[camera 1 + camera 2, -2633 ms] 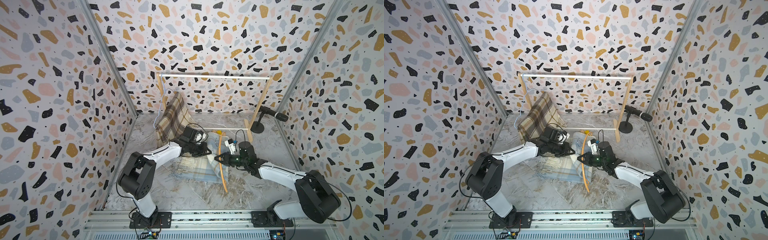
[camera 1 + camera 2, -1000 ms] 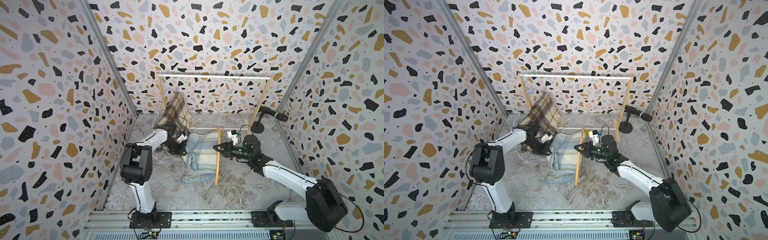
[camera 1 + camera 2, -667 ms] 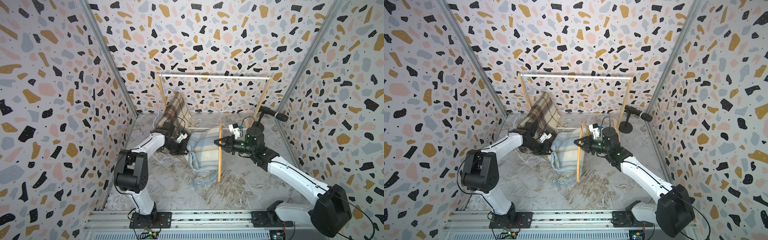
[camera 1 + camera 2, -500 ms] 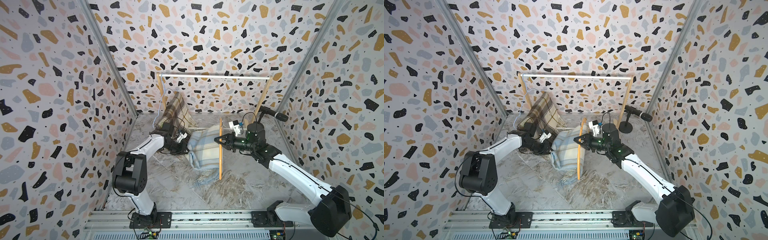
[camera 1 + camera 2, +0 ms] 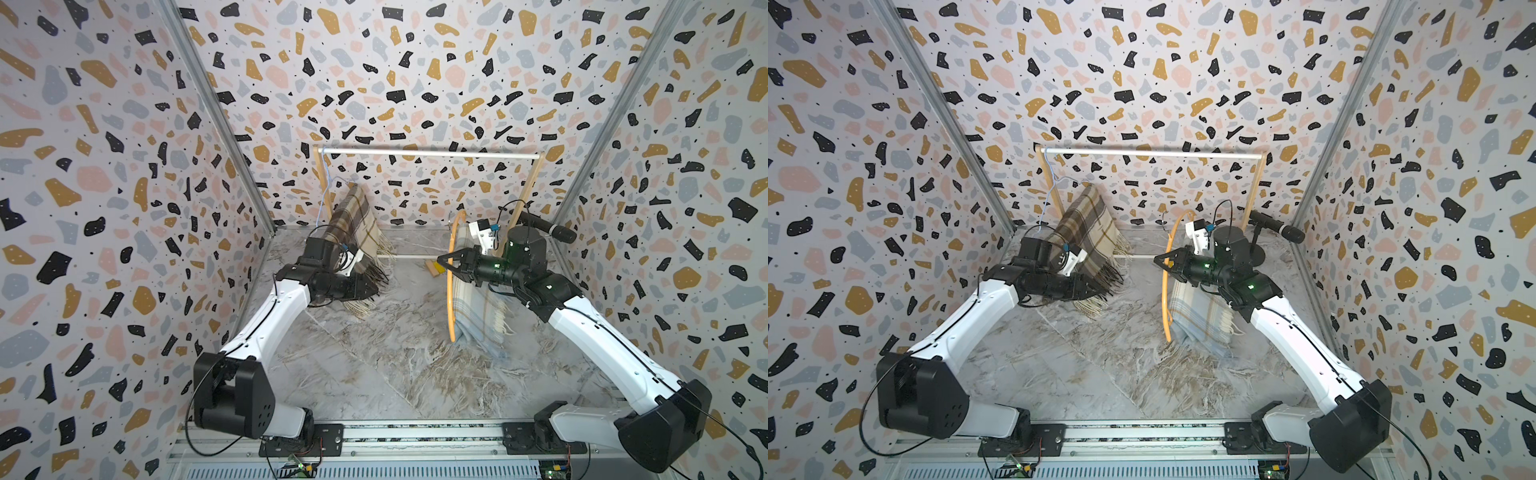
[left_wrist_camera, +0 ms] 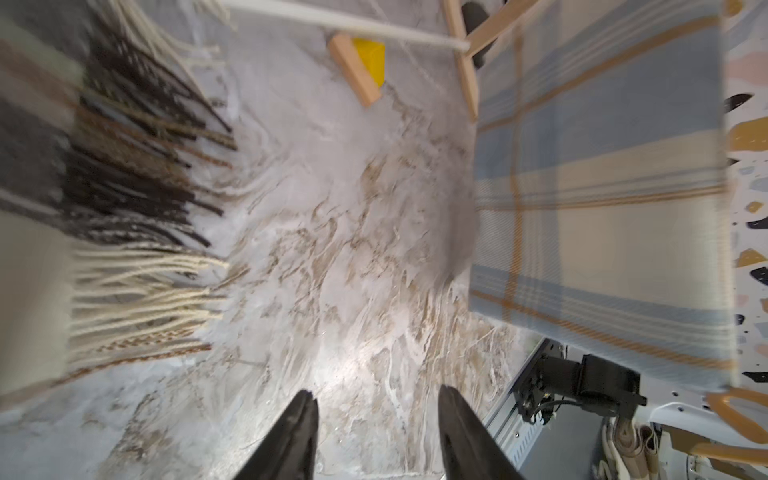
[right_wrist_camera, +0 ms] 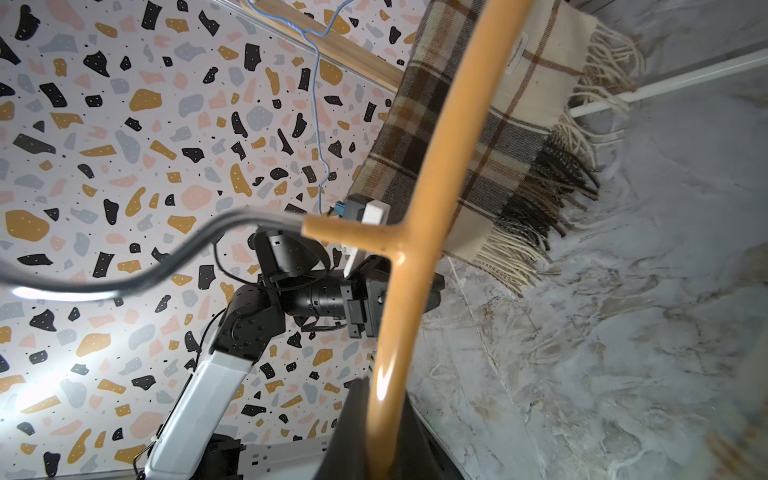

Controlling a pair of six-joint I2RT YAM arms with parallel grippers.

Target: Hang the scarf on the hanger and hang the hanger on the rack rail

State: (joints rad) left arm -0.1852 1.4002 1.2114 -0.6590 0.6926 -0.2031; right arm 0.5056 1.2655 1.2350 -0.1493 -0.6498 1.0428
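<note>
An orange hanger [image 5: 449, 299] stands upright above the floor with my right gripper [image 5: 442, 262] shut on its upper arm. A blue-and-cream plaid scarf [image 5: 478, 316] is draped over the hanger and hangs free behind it, as both top views show [image 5: 1200, 320]. The right wrist view has the hanger [image 7: 419, 232] running up from between the right gripper's [image 7: 384, 395] jaws. My left gripper [image 5: 374, 289] sits low at the left, apart from the scarf [image 6: 598, 208]. In the left wrist view the left gripper [image 6: 376, 392] is open over bare floor.
A wooden rack with a white rail [image 5: 432, 154] stands at the back. A brown plaid scarf [image 5: 357, 224] hangs from it on a blue wire hanger [image 5: 326, 191], its fringe beside my left gripper. A black microphone [image 5: 548, 228] and a yellow block [image 5: 434, 269] sit near the rack's right foot.
My right arm has lifted the hanger with the scarf and carried it right and back. The left gripper has let go of the scarf, opened, and stayed by the brown scarf.
</note>
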